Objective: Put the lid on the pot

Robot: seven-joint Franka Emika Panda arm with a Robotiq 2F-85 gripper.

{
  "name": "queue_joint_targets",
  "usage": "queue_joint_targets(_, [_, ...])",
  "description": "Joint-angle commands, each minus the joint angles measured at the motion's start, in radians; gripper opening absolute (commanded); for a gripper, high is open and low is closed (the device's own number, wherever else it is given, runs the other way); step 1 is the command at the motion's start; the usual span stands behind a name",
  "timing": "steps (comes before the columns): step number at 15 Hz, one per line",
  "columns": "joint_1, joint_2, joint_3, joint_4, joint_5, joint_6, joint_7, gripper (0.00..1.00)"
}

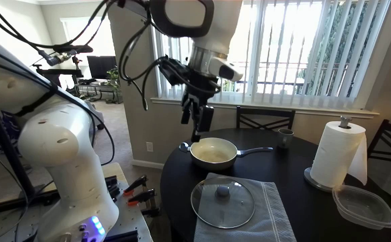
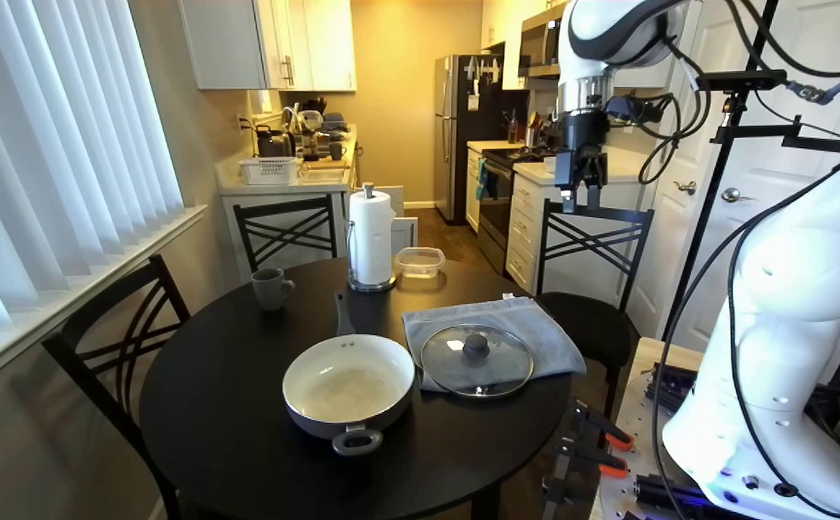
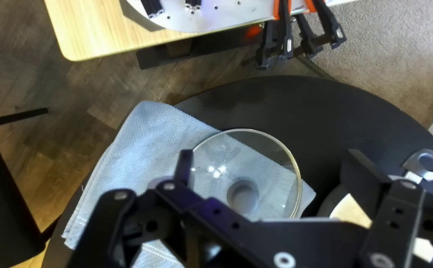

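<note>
Dark table — lid mostly on cloth, pot near; pincer spread wide, empty

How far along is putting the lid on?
Done: nothing yet; the pot stands uncovered. Under way: no grasp; the hand is open and empty. Left: the whole job, from lifting the lid, lying mostly on the cloth, to setting it on the pot.

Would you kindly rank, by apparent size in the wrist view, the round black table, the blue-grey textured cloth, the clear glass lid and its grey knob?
Largest to smallest:
1. black table
2. textured cloth, partly hidden
3. glass lid
4. grey knob
</note>
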Motion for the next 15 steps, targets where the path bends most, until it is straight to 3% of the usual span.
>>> queue_joint_targets(1, [-0.002,0.173,0.004,-0.069,-0.009,0.266,-0.018,1.00])
queue_joint_targets(5, [-0.021,0.337,0.065,-0.104,-0.040,0.556,0.113,1.00])
queue_joint_targets(7, [-0.026,0.413,0.097,-0.089,-0.082,0.637,0.196,1.00])
queue_joint_targets(12, [-0.012,0.555,0.167,-0.023,-0.286,0.634,0.458,1.00])
queue_joint_targets(13, [-0.007,0.496,0.143,-0.062,-0.220,0.647,0.377,1.00])
queue_joint_targets(15, [0.000,0.539,0.154,-0.040,-0.256,0.646,0.427,1.00])
